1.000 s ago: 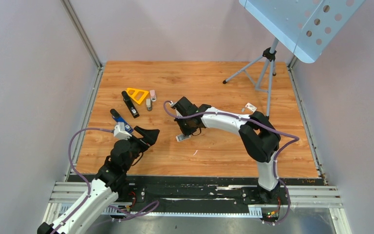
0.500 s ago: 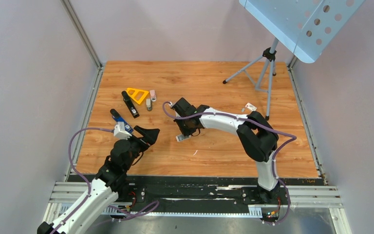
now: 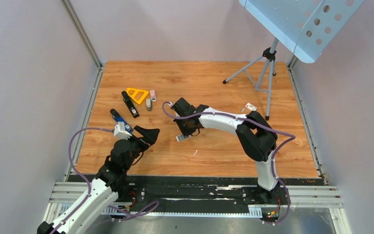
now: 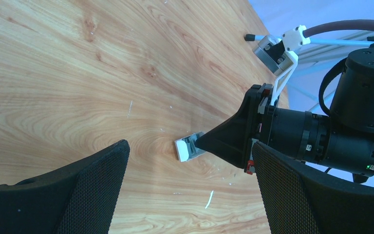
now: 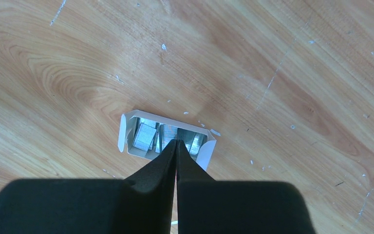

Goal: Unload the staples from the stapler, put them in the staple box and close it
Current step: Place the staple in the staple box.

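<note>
A small white box (image 5: 168, 139) lies open on the wooden floor with silver staple strips (image 5: 145, 135) inside. My right gripper (image 5: 176, 142) is shut, its tips pointing down into the box, and nothing shows between the fingers. The top view shows the box (image 3: 182, 138) under the right gripper (image 3: 189, 130). A black stapler (image 3: 130, 104) and a blue-and-black stapler (image 3: 118, 117) lie to the left, apart from both grippers. My left gripper (image 3: 148, 134) hangs open above the floor left of the box, empty. The left wrist view shows the box (image 4: 187, 148) beyond the left gripper (image 4: 190, 163).
An orange triangle (image 3: 137, 94) and two small items (image 3: 150, 100) lie by the black stapler. A thin white sliver (image 3: 195, 152) lies near the box. A music stand's tripod (image 3: 265, 68) stands at the back right, with a small tag (image 3: 250, 107) beside it.
The right arm has stayed over the box. The left arm has stayed in place.
</note>
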{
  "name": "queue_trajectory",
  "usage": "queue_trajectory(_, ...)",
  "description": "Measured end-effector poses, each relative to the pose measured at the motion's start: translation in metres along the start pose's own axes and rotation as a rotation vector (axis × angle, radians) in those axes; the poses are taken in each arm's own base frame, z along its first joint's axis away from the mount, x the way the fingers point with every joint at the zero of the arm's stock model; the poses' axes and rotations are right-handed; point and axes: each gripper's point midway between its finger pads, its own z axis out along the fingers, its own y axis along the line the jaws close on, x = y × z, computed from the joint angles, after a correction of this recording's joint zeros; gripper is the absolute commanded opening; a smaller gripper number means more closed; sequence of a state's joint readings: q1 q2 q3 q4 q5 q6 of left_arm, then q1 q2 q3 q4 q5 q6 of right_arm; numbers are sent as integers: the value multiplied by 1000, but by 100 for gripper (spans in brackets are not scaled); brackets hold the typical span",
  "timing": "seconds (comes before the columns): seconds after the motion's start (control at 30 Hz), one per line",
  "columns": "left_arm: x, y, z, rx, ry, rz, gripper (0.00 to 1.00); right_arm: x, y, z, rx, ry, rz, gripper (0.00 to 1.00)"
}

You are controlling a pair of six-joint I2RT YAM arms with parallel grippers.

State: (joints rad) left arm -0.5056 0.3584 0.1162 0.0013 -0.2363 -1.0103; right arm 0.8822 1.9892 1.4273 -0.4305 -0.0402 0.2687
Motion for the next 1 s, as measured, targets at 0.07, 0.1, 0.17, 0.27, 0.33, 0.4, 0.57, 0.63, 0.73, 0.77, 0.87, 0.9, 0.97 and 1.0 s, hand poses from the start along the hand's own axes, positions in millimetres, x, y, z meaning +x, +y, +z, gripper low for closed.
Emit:
queue_trajectory(0.07,-1,-1,0,3,-2,-1,98,-1,1,0,-2,-3,-1,5)
queue_trajectory(0.1,-1,-1,0,4,-3,-1,98,-1,2,-1,-2,-3,-3,5)
queue_trajectory(0.17,-1,-1,0,4,-3,-1,98,-1,3,-1,-4,-3,-5,5)
queue_trajectory(0.27,-1,-1,0,4,-2,-1,98,0,5,-1,-6,-2,-10,5)
queue_trajectory(0.33,-1,-1,0,4,-3,-1,98,0,6,-1,-7,-2,-11,5)
queue_trajectory(0.4,-1,-1,0,4,-2,-1,98,0,6,-1,-7,-2,-12,5)
queue_trajectory(0.57,-1,-1,0,4,-3,-1,98,0,7,-1,-8,-2,-13,5)
queue_trajectory(0.63,-1,-1,0,4,-2,-1,98,0,7,-1,-8,-2,-13,5)
queue_trajectory(0.73,-1,-1,0,4,-2,-1,98,0,7,-1,-9,-1,-14,5)
queue_trajectory(0.77,-1,-1,0,4,-2,-1,98,0,7,-1,-9,-2,-14,5)
queue_trajectory(0.87,-1,-1,0,4,-2,-1,98,0,8,-1,-13,-1,-14,5)
queue_trajectory(0.9,-1,-1,0,4,-2,-1,98,0,8,-1,-16,0,-14,5)
queue_trajectory(0.97,-1,-1,0,4,-3,-1,98,1,9,-1,-19,1,-14,5)
queue_trajectory(1.0,-1,-1,0,4,-2,-1,98,1,9,-1,-19,1,-14,5)
